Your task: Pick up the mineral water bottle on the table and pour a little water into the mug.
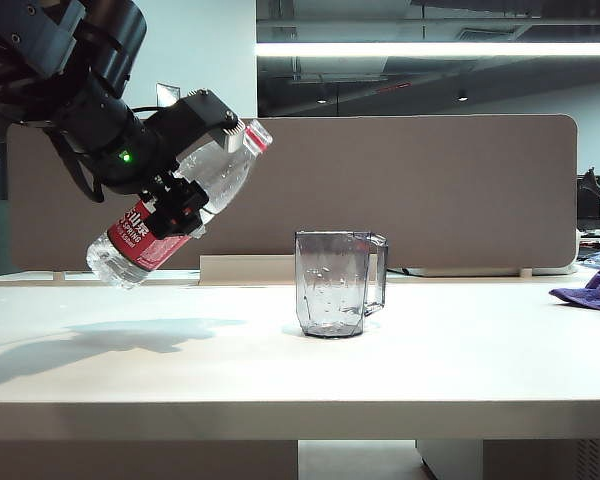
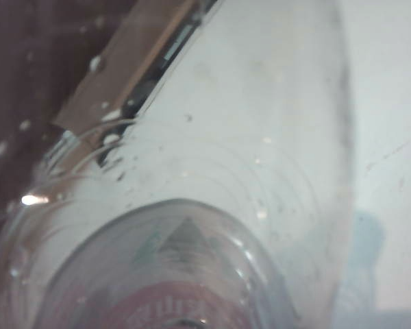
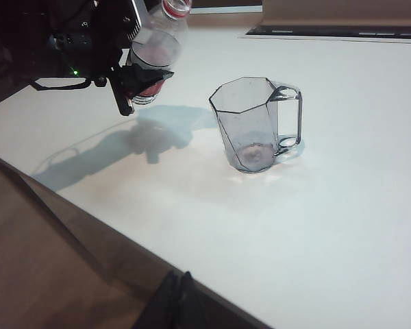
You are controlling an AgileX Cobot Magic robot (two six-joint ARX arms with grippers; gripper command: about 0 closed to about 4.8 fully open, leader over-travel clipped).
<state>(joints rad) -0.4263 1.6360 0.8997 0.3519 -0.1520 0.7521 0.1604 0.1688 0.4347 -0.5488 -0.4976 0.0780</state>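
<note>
One tall clear ribbed plastic mineral water bottle (image 1: pixel 176 207) hangs clamped in the left pincer (image 1: pixel 185 175), axis tilted, neck toward two o'clock. Grey-tinted faceted mug (image 1: pixel 338 283) stands at four o'clock on the white desk (image 1: pixel 280 370). Right pincer (image 3: pixel 178 291) shut, empty, farther off.

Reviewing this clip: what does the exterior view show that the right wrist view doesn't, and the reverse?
Only the exterior view shows the purple cloth at the table's far right; both show the beige partition and the tilt of the bottle, neck up toward the mug. Only the right wrist view looks down into the mug's open top and shows the shut right gripper at the bottom of its picture, against the table edge. Both show the left gripper holding the bottle in the air beside the standing mug.
</note>
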